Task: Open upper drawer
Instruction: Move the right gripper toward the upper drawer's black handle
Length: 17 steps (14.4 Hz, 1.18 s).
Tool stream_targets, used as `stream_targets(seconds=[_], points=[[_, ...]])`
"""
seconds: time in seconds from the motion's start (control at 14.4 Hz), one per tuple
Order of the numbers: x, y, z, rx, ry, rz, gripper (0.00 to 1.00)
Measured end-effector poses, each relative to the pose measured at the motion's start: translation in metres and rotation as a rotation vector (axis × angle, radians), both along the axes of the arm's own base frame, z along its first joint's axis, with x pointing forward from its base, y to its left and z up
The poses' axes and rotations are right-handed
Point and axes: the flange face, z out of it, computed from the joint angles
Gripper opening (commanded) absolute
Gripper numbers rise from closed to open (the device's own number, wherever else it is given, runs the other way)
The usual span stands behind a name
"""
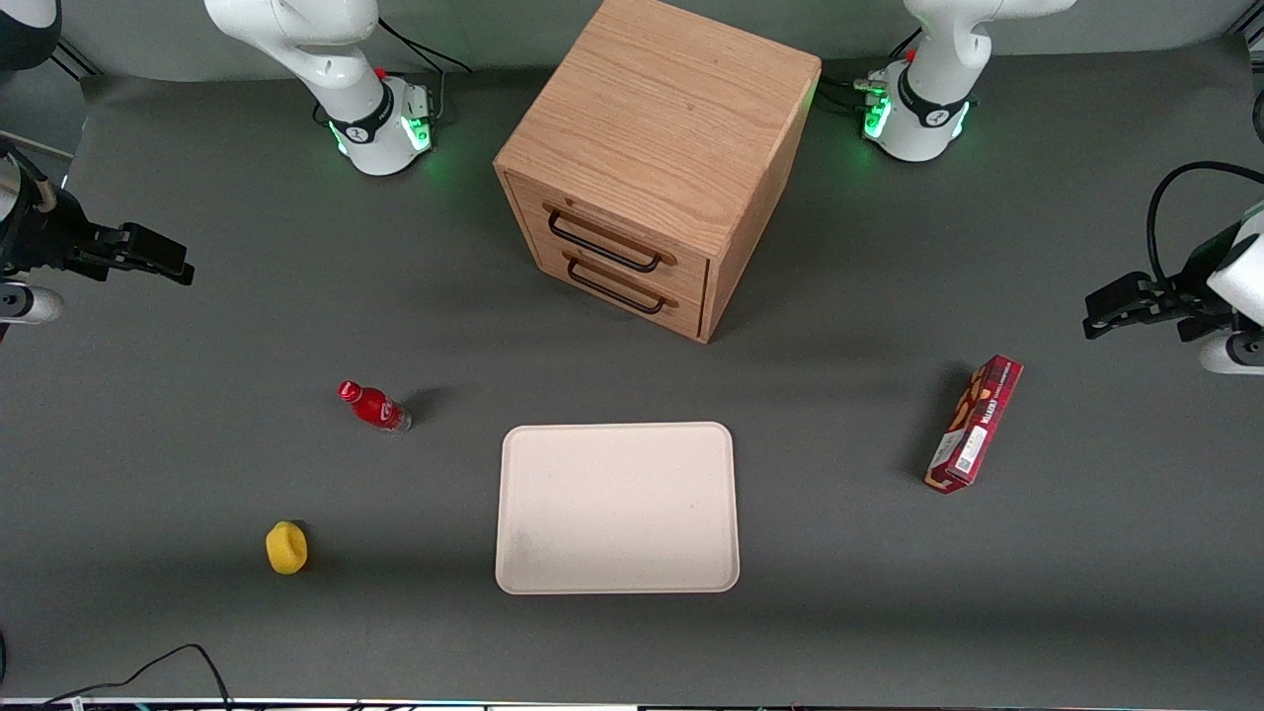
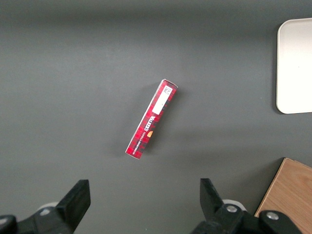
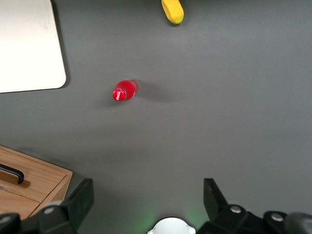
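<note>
Tray (image 1: 617, 509), bottle (image 1: 375, 406), gripper (image 1: 148, 255) apart.

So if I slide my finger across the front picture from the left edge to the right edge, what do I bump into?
Black right-arm gripper, open, above the bare mat → yellow round object → red bottle → oak cabinet's upper drawer, shut → red snack box.

Upper drawer (image 1: 614, 235): light oak front, long thin black bar handle (image 1: 602, 245). Closed, flush with cabinet face, directly above the matching lower drawer (image 1: 624, 286).
</note>
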Motion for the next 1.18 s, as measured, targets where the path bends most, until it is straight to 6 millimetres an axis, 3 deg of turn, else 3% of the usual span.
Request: stream_targets(seconds=[0.42,0.62,0.76,0.97,1.18], points=[[0.001,-0.003,0.003,0.000,-0.007,-0.005,1.00],[0.003,0.015,0.009,0.024,-0.020,0.025,1.00],[0.000,0.050,0.007,0.090,-0.003,0.096,1.00],[-0.013,0.134,0.000,0.144,0.023,0.357,1.00],[-0.024,0.202,-0.021,0.229,0.075,0.574,1.00]])
